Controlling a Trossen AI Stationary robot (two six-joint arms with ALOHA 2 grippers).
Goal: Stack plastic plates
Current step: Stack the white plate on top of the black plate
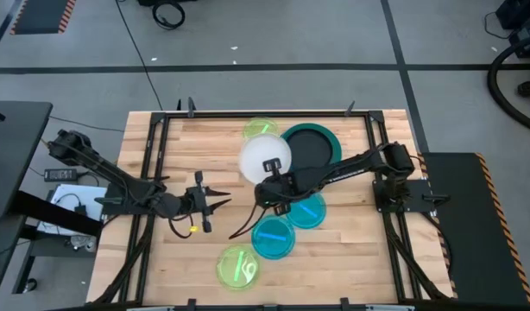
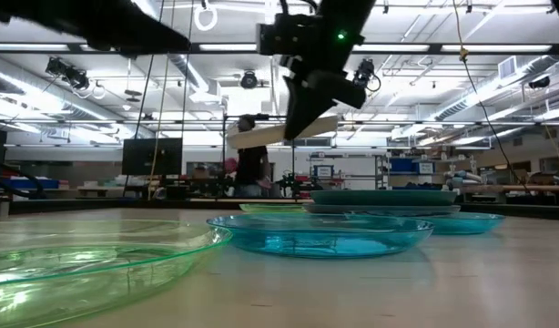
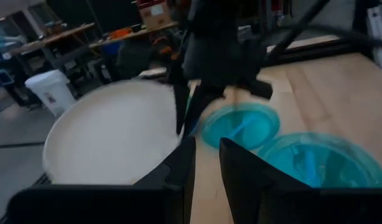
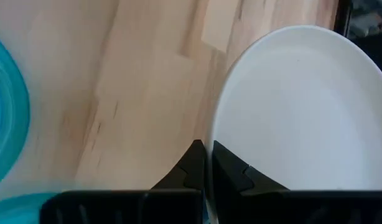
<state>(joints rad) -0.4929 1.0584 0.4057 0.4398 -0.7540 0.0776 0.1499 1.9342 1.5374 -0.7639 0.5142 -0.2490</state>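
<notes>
One white plate (image 1: pixel 264 156) hangs in the air above the table (image 1: pixel 179 147), pinched at its edge by the right gripper (image 1: pixel 267 192), whose two fingers are clamped thin on the rim; the right wrist view shows them closed tight against the plate's lip (image 4: pixel 206 163). In the low view the plate (image 2: pixel 284 133) sits tilted, well clear of the wood, with the gripper (image 2: pixel 302 107) reaching down onto it from above.

Just beside the white plate, on the side toward the right arm's base, lies the black plate (image 1: pixel 310 146), nested in the teal plate (image 1: pixel 334 142). Peeking out behind the white plate, toward the far edge of the table, is a lime plate (image 1: pixel 257 129). On the near side of the white plate, under the right arm, rest two cyan plates: one (image 1: pixel 309 212) partly hidden by the gripper, the other (image 1: pixel 273 238) touching or overlapping it, nearer the front edge. A second lime plate (image 1: pixel 237 267) lies farther still toward the front, apart from the cyan pair.

The left gripper (image 1: pixel 215 203) waits over bare wood, to the left-arm side of the white plate and a little nearer the front, holding nothing. Its fingers (image 3: pixel 178 168) stand slightly parted, pointing at the white plate (image 3: pixel 110 140).
</notes>
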